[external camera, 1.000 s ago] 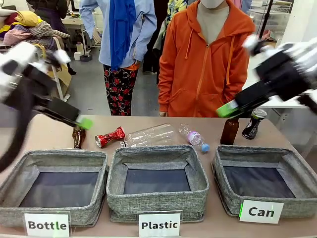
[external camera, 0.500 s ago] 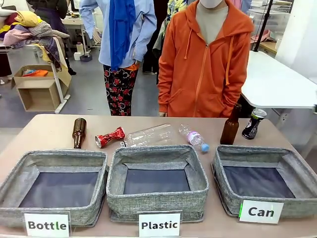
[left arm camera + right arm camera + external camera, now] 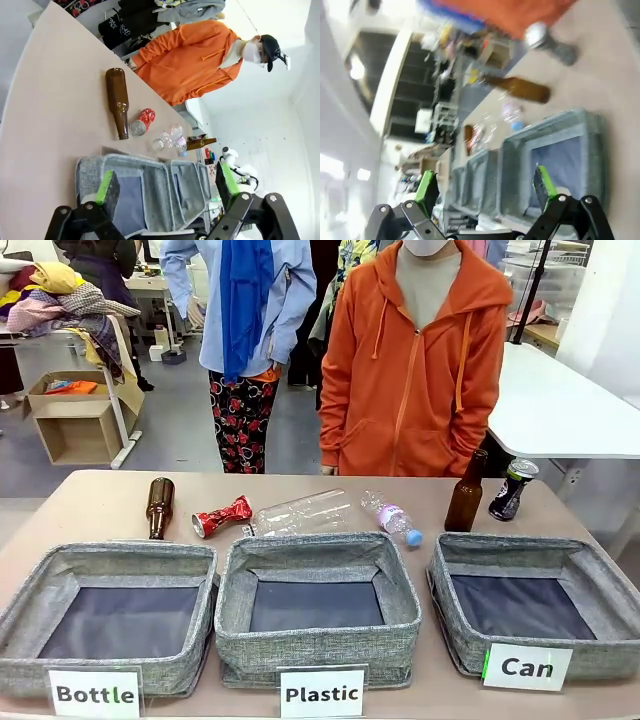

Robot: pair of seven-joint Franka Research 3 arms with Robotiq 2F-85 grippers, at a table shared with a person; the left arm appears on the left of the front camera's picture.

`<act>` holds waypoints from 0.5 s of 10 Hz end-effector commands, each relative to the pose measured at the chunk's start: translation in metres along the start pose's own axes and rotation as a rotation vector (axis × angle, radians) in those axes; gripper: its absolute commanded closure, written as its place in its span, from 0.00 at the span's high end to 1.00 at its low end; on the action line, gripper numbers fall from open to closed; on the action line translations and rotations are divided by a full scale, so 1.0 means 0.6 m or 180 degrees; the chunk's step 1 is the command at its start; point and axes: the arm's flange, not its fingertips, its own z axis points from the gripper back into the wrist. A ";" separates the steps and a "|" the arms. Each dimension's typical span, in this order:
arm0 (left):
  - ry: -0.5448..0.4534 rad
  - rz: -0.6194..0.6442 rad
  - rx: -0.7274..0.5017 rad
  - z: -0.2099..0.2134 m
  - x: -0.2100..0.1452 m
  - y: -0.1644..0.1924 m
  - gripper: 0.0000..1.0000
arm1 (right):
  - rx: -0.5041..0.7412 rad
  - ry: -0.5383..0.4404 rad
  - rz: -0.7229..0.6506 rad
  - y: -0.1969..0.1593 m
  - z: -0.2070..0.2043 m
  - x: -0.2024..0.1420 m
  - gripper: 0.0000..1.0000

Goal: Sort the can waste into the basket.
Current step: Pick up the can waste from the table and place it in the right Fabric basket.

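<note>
Beige tabletop (image 3: 80, 505) runs across the room, with a person in an orange hoodie (image 3: 415, 380) standing at its far edge. Along the near edge sit three grey woven bins in a row, each fronted by a white card. The left one (image 3: 30, 590) reads "Bottle", the middle one (image 3: 320, 545) "Plastic", and the right one is the "Can" basket (image 3: 530, 545), its "Can" card (image 3: 527, 667) leaning against the near wall. All three show their dark inner floors from wall to wall.

The waste lies on the tabletop beyond the bins. A brown glass bottle (image 3: 158, 506) lies on its side behind the "Bottle" bin. Just right of it is the crushed red can (image 3: 222, 517), lying down, well apart from the "Can" basket. A large clear plastic bottle (image 3: 305, 512) and a small clear bottle with a blue cap (image 3: 392, 518) lie behind the "Plastic" bin. Behind the "Can" basket a second brown bottle (image 3: 465, 495) stands upright, and the dark can (image 3: 512, 490) stands just beside it on the right, outside the basket.

From its wrist camera the left hand (image 3: 166, 180) hangs high above the tabletop, spread wide, the bins visible between its green pads. The right hand (image 3: 485, 182) is likewise spread wide in a blurred view over the row of bins.
</note>
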 end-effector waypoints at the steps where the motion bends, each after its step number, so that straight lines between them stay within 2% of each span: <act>1: 0.0040 -0.0042 0.0021 0.015 -0.002 0.000 1.00 | 0.0243 0.0170 0.0164 0.027 -0.003 -0.011 1.00; 5: 0.0040 -0.0042 0.0021 0.015 -0.002 0.000 1.00 | 0.0243 0.0170 0.0164 0.027 -0.003 -0.011 1.00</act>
